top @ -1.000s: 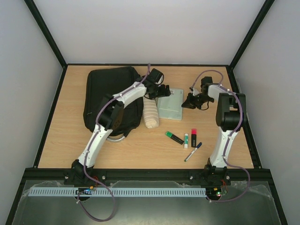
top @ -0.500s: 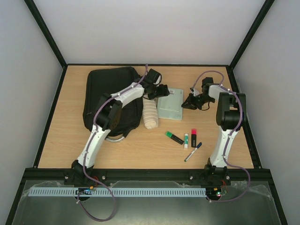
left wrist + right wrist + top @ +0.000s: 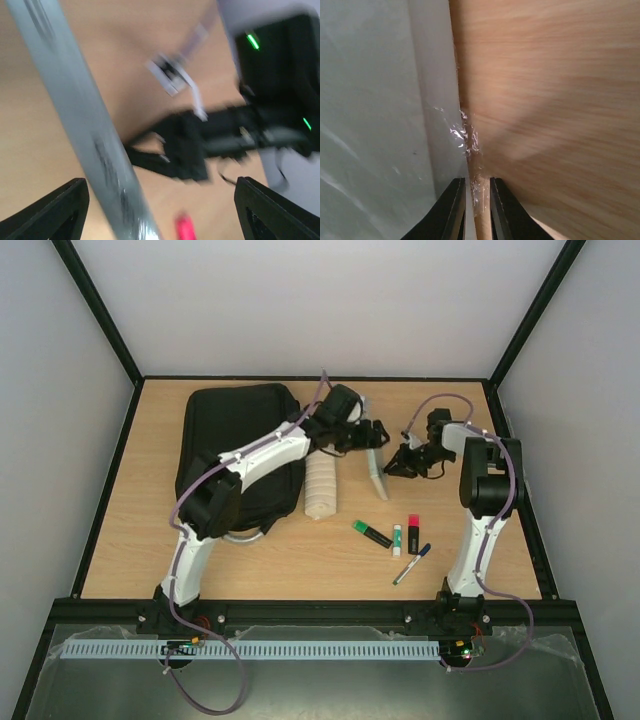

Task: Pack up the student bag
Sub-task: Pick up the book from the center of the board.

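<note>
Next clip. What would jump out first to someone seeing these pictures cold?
The grey flat packet stands tipped up on its edge mid-table. The right gripper is pinched on its plastic-wrapped rim, and the left gripper is open at its far end. To the left lies the large black student bag, partly under the left arm.

Both arms reach far forward, their hands close together. The left hand (image 3: 366, 430) has its 2 fingers (image 3: 50, 212) spread wide. The right hand (image 3: 397, 464) pinches a thin grey packet (image 3: 378, 475).
</note>
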`<act>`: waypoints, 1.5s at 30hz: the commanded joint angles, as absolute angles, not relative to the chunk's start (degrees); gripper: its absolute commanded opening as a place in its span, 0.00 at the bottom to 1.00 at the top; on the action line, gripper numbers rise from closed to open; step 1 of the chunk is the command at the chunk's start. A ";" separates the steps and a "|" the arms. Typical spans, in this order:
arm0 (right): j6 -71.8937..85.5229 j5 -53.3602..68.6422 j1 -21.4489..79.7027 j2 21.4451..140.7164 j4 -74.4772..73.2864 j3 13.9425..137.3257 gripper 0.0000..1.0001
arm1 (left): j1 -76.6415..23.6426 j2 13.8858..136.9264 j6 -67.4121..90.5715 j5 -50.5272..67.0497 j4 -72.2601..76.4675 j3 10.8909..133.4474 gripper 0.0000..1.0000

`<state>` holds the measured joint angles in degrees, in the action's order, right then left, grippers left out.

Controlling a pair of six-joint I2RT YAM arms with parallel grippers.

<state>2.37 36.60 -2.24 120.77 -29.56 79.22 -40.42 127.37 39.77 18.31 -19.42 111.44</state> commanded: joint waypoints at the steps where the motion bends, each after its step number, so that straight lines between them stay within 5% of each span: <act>1: 0.60 33.97 3.90 123.82 -33.84 75.45 0.16 | -45.81 121.79 43.38 24.71 -15.86 100.29 0.83; 12: 0.31 33.43 7.55 123.46 -33.88 74.94 0.16 | -46.43 109.24 53.06 14.96 -7.61 75.89 0.82; 27: -0.40 33.84 7.53 122.56 -33.56 74.53 0.18 | -43.69 106.08 48.60 8.72 -8.89 75.76 0.81; 45: -0.85 33.65 7.52 121.93 -33.40 74.38 0.21 | -41.40 105.71 50.00 15.65 -9.32 76.70 0.37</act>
<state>-0.01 39.70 6.79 120.27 -29.23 77.17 -41.58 107.42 50.28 13.45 -10.15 75.05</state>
